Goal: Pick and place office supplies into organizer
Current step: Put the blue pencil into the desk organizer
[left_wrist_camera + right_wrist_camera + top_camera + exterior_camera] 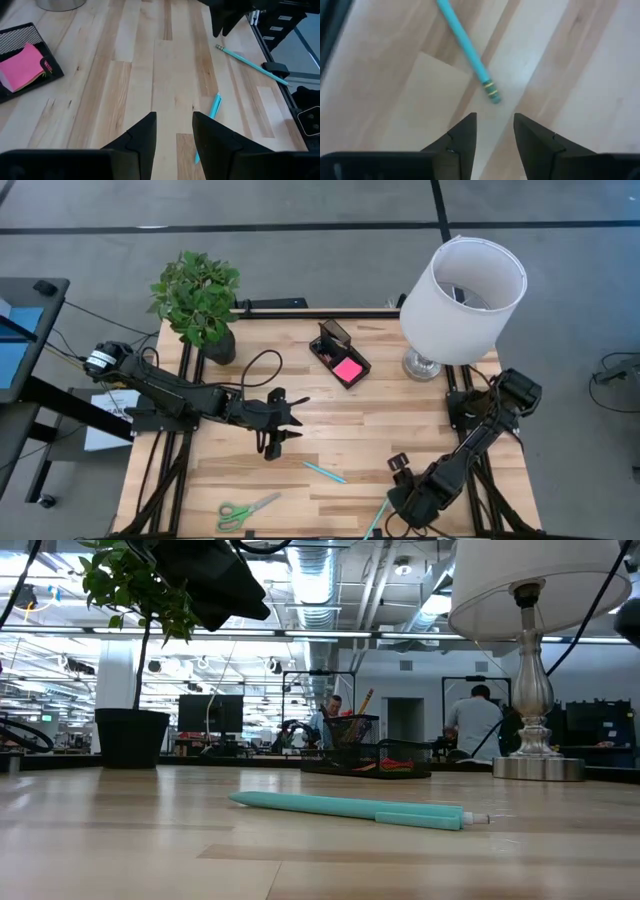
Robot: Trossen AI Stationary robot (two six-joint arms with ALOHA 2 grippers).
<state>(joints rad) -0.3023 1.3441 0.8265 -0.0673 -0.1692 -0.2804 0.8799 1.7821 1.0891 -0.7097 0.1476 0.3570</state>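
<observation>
My left gripper [297,420] [174,131] hovers open above the middle of the table, holding nothing. A teal pen [325,471] [350,808] [214,111] lies flat on the wood just ahead of it. My right gripper [398,518] [494,131] is open over the near edge. A teal pencil [378,518] [467,52] lies just beyond its fingertips, banded end [492,94] nearest them. Green-handled scissors [248,510] lie flat near the near edge. The black organizer [340,352] [365,745] stands toward the far side. A pink sticky-note pad [348,370] [22,67] rests in its low tray.
A white lamp [460,300] [535,740] stands at the far right corner and a potted plant [200,300] [130,735] at the far left. Bare wood [360,425] lies between the organizer and the pen. People show in the room beyond the table.
</observation>
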